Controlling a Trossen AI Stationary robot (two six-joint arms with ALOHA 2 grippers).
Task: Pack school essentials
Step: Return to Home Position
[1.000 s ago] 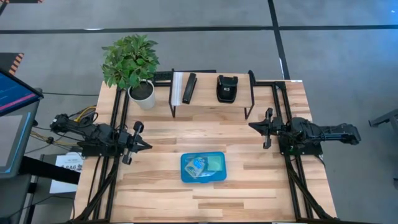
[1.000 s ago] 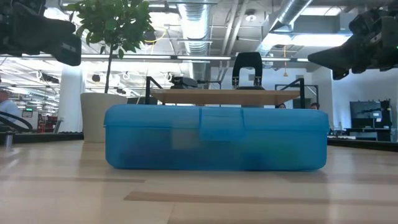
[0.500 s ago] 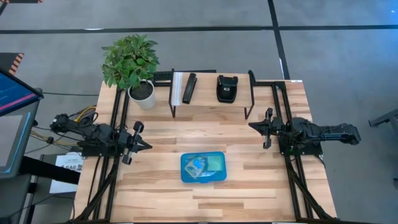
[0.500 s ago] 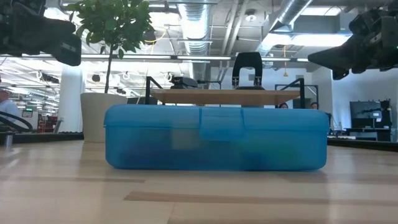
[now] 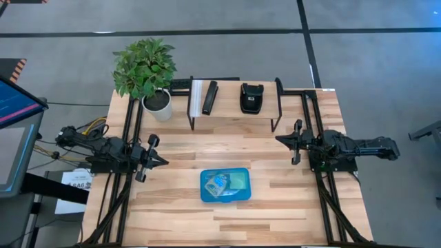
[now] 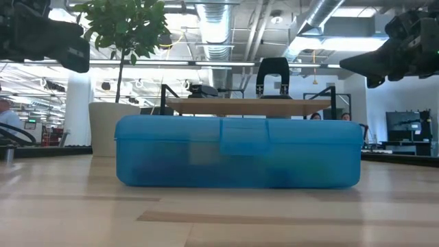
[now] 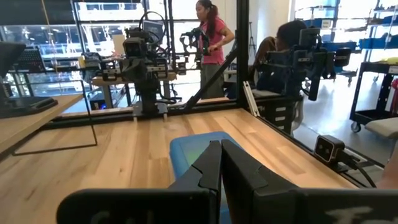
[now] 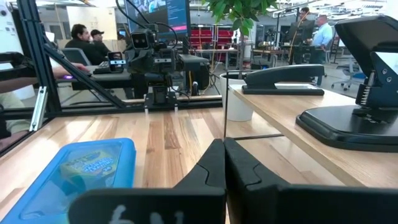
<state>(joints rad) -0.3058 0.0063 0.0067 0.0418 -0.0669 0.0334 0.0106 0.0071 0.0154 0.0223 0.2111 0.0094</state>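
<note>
Your blue supply box (image 5: pixel 225 184) sits shut on the tabletop (image 5: pixel 289 207), just toward 6 o'clock from the middle. Through the lid you can make out the crayon box (image 5: pixel 218 183) with the lime-green sticky-note pad (image 5: pixel 240 180) right beside it. Can't tell what else is in there.

Left hand (image 5: pixel 163 162) hangs out at 9 o'clock and right hand (image 5: pixel 278 140) between 2 and 3. Both are well apart from the box, fingers pinched together on nothing.

Black stapler (image 5: pixel 251 98) and black hole punch (image 5: pixel 209 97) are up on the shelf (image 5: pixel 227 100) at 12 o'clock, next to the potted plant (image 5: pixel 145 65).
</note>
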